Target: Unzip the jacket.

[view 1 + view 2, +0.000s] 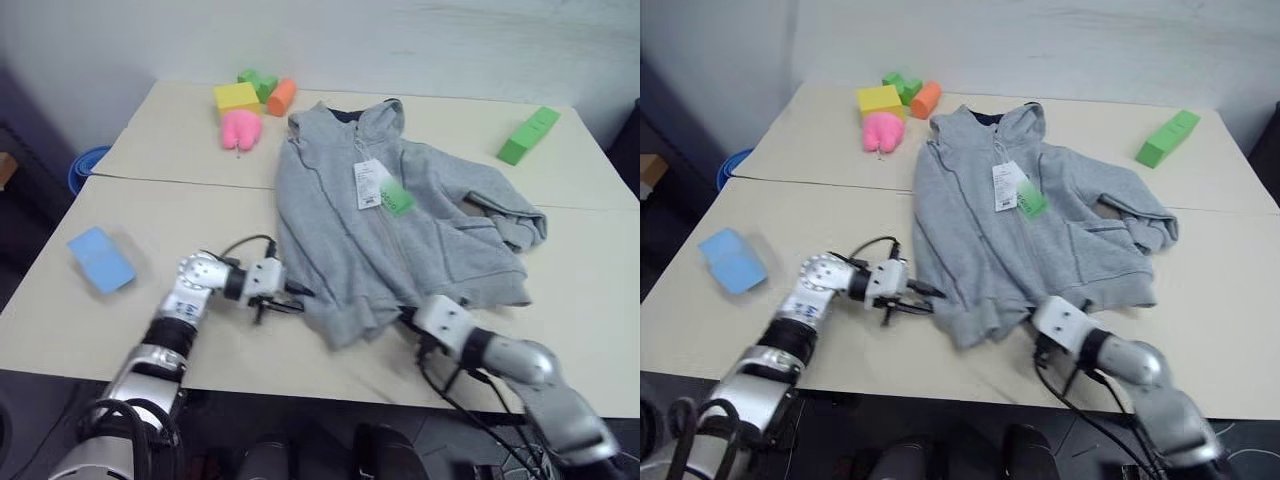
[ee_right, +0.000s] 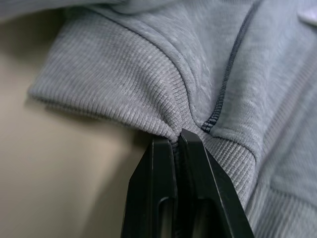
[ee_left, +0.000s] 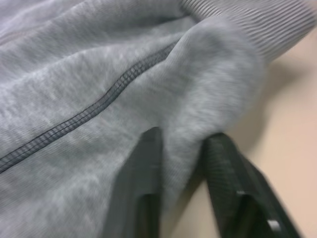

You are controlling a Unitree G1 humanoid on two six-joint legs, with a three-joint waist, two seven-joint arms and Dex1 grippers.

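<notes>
The light-grey fleece jacket lies flat on the table with its hood toward the far side. A white-and-green hang tag rests on its chest. My left gripper reaches in from the left at the jacket's bottom left corner. In the left wrist view its fingers straddle a fold of fleece beside a dark seam. My right gripper meets the bottom hem near the middle. In the right wrist view it is shut on the ribbed hem.
A blue block lies on the table's left side. Yellow, pink, orange and small green blocks sit at the far left. A long green block lies at the far right. The table's front edge runs just behind both wrists.
</notes>
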